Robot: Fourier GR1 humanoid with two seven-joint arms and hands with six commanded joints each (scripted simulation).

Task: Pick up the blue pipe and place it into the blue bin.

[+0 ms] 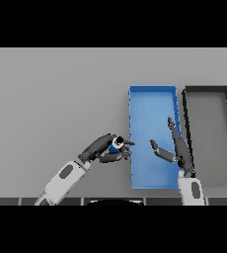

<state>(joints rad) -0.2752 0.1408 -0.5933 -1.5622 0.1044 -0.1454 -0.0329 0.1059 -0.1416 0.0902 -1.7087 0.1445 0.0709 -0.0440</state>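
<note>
My left hand (104, 149) is curled round the blue pipe (114, 147), of which only a small blue piece with a pale end shows between the fingers. It holds the pipe just left of the blue bin's (152, 93) left wall, near the bin's front half. The bin is a long blue tray running away from me, right of the table's middle. My right hand (177, 150) hovers over the bin's right front part with straight fingers and the thumb spread, holding nothing.
A dark grey bin (207, 90) of like shape stands directly right of the blue bin, their long walls almost touching. The grey table (56, 99) stretches bare to the left and behind.
</note>
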